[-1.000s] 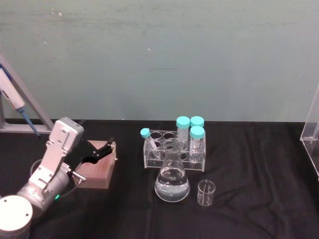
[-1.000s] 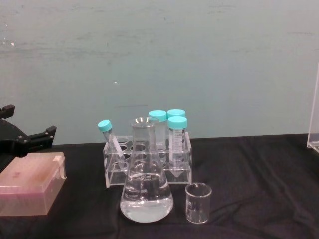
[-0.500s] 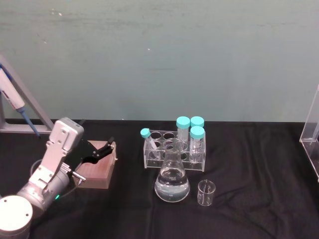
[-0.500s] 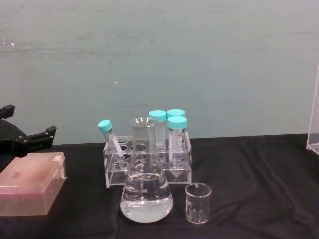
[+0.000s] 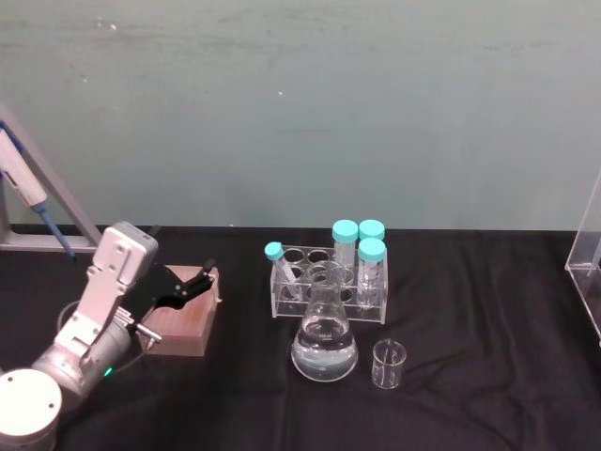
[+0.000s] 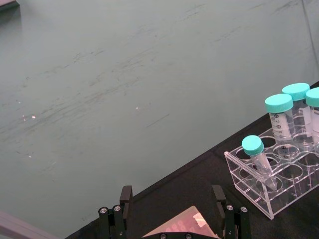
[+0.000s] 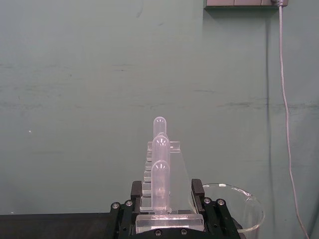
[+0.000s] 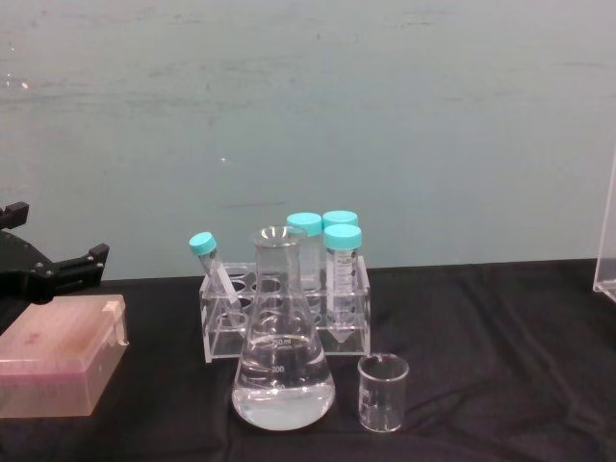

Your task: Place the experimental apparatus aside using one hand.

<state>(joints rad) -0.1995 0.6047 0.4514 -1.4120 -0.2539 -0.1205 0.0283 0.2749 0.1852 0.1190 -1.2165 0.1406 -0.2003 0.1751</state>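
The right hand (image 7: 167,188) is holding the tall acrylic stand (image 7: 162,149), its two black fingers pressing on the clear base from either side while three round-topped long tubes are standing in a row between them. The stand's foot is dropping out of the right wrist view. The stand is at the far right of the bench (image 5: 470,310), where the head and chest views are cutting off all but one clear side wall, so whether it is touching the black surface cannot be told. Beside it in the right wrist view a rounded glass rim (image 7: 234,199) is poking out, partly hidden behind a finger and too cropped to identify. The left hand (image 6: 172,196) is hovering at the bench's left with its fingers spread wide above a pink box (image 8: 58,361), apart from it in the chest view, whose edge is cutting off the hand's rear. Mid-bench, the conical flask (image 8: 283,371), carrying clear liquid in its lower part, is standing in front of the tube rack (image 5: 329,291) and blurring the holes behind it. The small beaker (image 8: 383,393) is standing just to the flask's right. The rack is carrying three upright teal-capped tubes at its right end and one smaller capped tube (image 8: 214,274) leaning at its left.
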